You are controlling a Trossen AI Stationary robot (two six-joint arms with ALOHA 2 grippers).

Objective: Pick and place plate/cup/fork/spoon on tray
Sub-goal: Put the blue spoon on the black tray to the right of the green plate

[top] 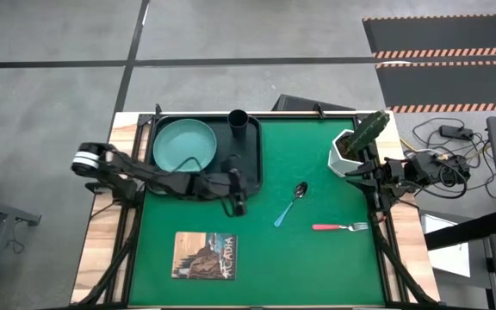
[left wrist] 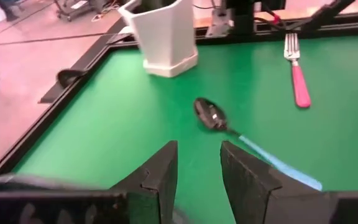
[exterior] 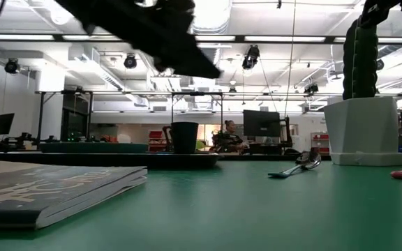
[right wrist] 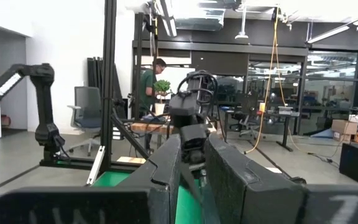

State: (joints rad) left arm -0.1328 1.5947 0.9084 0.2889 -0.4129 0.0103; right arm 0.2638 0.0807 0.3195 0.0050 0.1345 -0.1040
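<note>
On the black rectangular tray (top: 252,164), teal round plate (top: 184,145) and black cup (top: 238,120) are sitting; blue-handled spoon (top: 290,205) and red-handled fork (top: 340,227) are waiting mid-mat, left gripper (top: 238,205) hovering empty, jaws narrowly parted.

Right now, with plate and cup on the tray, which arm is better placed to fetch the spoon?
Probably the left. Its gripper hangs open at the tray edge, near the spoon, which lies straight ahead of it. The right gripper waits by the white pot, nearer the fork.
</note>
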